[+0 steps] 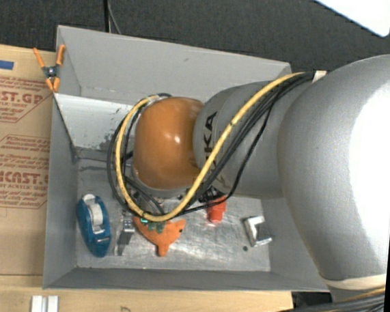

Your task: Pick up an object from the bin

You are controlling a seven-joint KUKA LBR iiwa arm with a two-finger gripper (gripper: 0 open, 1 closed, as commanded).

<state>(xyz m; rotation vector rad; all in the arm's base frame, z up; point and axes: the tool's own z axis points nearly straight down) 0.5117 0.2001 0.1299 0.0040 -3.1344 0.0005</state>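
Arm (251, 143) over orange toy (165, 235), dispenser (93, 226) beside

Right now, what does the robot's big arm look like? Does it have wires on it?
Yes, it does. It is a fat, rounded silver-grey metal arm with a smooth skin. Near its end sits a shiny orange dome-shaped cover. Thin yellow and black cables run along the arm and loop round the dome. Some dark letters are printed on the silver casing beside the dome.
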